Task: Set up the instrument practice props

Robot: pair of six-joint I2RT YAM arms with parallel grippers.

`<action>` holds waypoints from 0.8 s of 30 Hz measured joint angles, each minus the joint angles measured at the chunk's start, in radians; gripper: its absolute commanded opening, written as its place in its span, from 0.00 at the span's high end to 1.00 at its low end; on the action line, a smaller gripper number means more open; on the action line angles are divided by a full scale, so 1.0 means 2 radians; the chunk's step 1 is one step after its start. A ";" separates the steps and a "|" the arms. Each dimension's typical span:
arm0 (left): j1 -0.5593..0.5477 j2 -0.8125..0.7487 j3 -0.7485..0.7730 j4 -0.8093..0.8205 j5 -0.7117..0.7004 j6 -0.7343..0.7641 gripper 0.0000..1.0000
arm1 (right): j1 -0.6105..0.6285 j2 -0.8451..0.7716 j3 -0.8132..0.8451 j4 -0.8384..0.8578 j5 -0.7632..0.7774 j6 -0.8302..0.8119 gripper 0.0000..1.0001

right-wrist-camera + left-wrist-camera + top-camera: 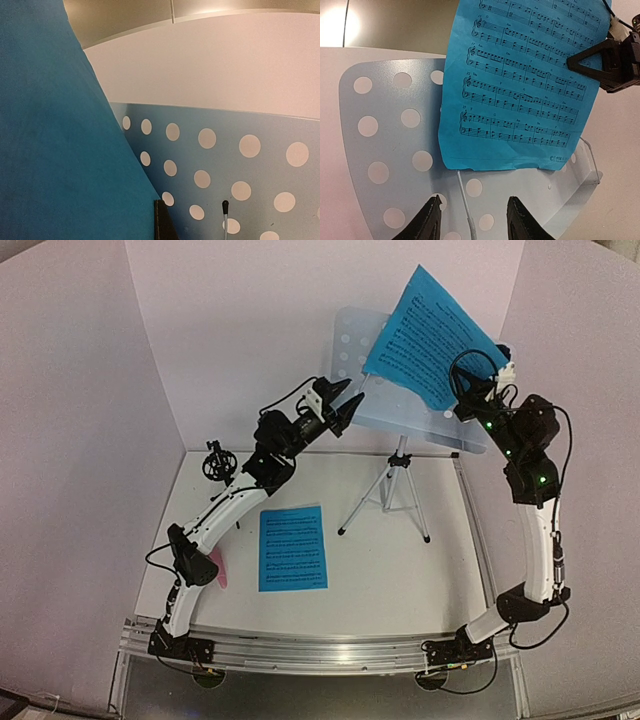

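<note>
The pale blue perforated music stand (372, 350) stands on its silver tripod (393, 492) at the back of the table. My right gripper (487, 382) is shut on the right edge of a blue sheet-music page (430, 330) and holds it tilted against the stand's desk. In the right wrist view the page (60, 150) hides one finger; the other finger (164, 222) shows. My left gripper (345, 408) is open and empty, facing the desk (395, 140) just below the page (520, 85). A second page (293, 548) lies flat on the table. The pink microphone (217, 568) lies partly under my left arm.
The small black tripod mic holder (216, 462) stands at the table's back left. A thin wire page retainer (465, 200) sticks up from the stand's shelf between my left fingers. White walls close in the back and sides.
</note>
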 measured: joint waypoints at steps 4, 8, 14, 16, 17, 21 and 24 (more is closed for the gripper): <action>0.000 0.011 0.008 0.001 -0.010 0.004 0.57 | 0.000 0.002 -0.001 0.000 0.000 0.004 1.00; 0.000 0.030 0.014 0.000 -0.016 0.005 0.67 | 0.000 0.002 -0.001 0.001 0.003 0.004 1.00; 0.000 0.047 0.014 -0.003 -0.024 0.006 0.83 | 0.000 -0.005 -0.010 0.003 0.007 0.004 1.00; 0.000 0.047 0.014 -0.003 -0.024 0.007 0.90 | 0.000 -0.011 -0.017 0.004 0.008 0.004 1.00; -0.001 0.047 0.014 0.000 -0.024 0.006 0.92 | 0.000 -0.013 -0.020 0.005 0.010 0.004 1.00; -0.003 0.045 0.006 0.011 -0.024 0.001 1.00 | 0.000 -0.019 -0.029 0.010 0.018 0.009 1.00; -0.004 0.042 -0.006 0.018 -0.024 -0.008 1.00 | 0.000 -0.019 -0.030 0.016 0.026 0.017 1.00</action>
